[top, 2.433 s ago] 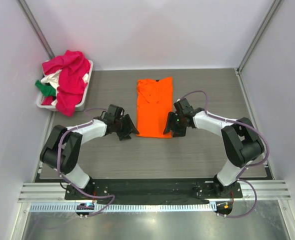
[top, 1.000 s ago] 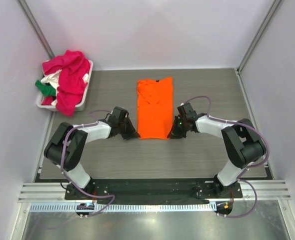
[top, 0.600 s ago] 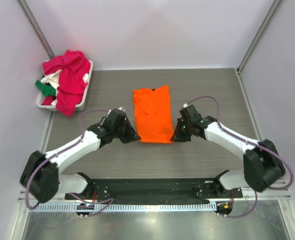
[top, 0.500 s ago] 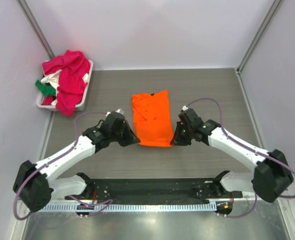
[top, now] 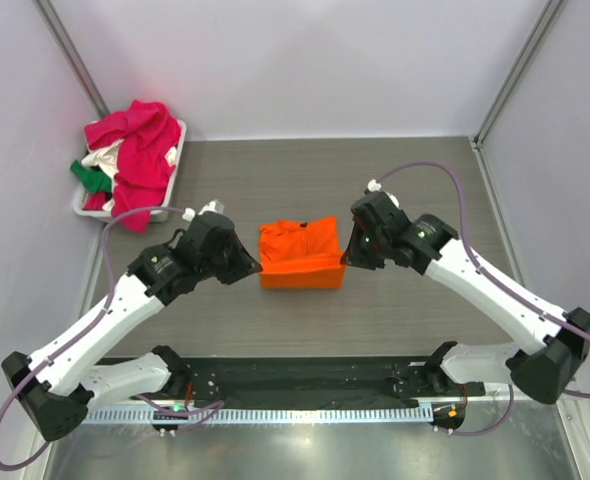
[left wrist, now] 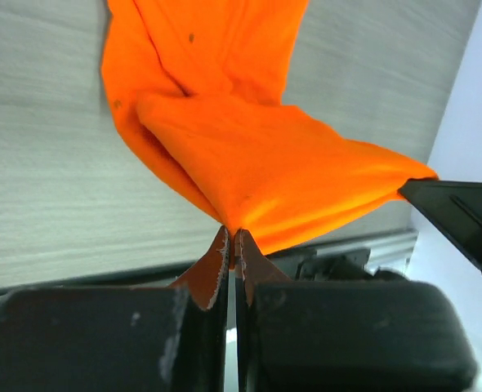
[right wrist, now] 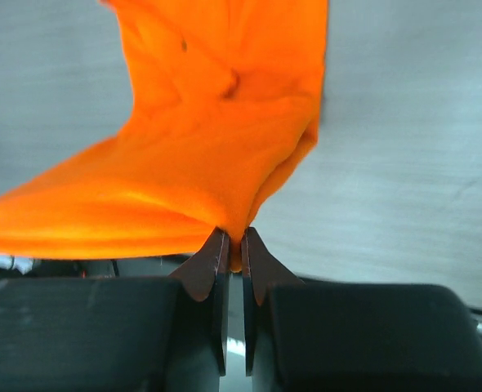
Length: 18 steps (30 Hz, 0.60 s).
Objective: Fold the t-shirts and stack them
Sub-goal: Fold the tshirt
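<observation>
the orange t-shirt (top: 298, 255) is found in the middle of the table (top: 415, 170), and it is no longer spread as a long flat strip running from far to near. its near hem is now raised and carried towards the far side, so the cloth is seen as a short, doubled block. the left gripper (top: 253, 268) is clamped tight on the left corner of that hem. the right gripper (top: 349, 252) is closed to a narrow gap on the right corner. in each wrist view a pinch of orange cloth is held between the jaws, and the rest is draped down to the table. both arms are stretched further out from their bases than a moment ago.

this is judged to be the half-fold under way. the hem is not yet laid down on the far part of the shirt, and nothing is stacked. the other t-shirts (top: 135, 150), magenta, white and green, are heaped in the white basket (top: 87, 212) at the far left.

the hem is kept fairly taut between the grippers, but the right corner is held a little farther than the left, so a skewed fold could result. bare table is left beyond the shirt and to its right. the basket is close beside the left arm.
</observation>
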Each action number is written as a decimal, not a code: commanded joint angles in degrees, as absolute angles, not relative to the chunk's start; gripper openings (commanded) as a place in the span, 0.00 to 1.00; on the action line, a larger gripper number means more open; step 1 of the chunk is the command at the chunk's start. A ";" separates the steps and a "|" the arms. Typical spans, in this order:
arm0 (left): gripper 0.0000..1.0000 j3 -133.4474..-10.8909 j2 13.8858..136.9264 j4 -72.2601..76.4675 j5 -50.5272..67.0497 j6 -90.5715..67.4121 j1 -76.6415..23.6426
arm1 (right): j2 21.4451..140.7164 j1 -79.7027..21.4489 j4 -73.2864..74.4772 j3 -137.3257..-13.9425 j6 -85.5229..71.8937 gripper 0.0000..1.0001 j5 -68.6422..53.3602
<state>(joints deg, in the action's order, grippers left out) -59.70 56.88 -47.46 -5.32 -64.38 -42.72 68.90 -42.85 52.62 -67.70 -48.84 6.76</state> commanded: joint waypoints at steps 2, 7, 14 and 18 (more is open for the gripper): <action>0.00 -63.89 62.21 -52.03 -10.20 -59.16 -38.34 | 75.31 -38.07 58.71 -74.52 -41.59 0.01 13.01; 0.00 -67.14 67.49 -48.96 -5.37 -54.77 -30.87 | 82.96 -32.44 57.48 -80.49 -37.10 0.01 9.85; 0.00 -73.46 78.99 -46.06 -0.89 -50.89 -25.40 | 94.11 -28.13 55.90 -87.87 -32.00 0.01 6.69; 0.00 -75.41 84.97 -44.39 -0.26 -49.66 -23.21 | 98.95 -27.16 55.55 -91.13 -30.33 0.01 5.89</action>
<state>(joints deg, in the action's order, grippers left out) -73.10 81.89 -43.00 2.07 -53.95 -25.93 96.27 -29.43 52.51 -87.92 -35.31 1.87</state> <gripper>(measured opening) 0.009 0.114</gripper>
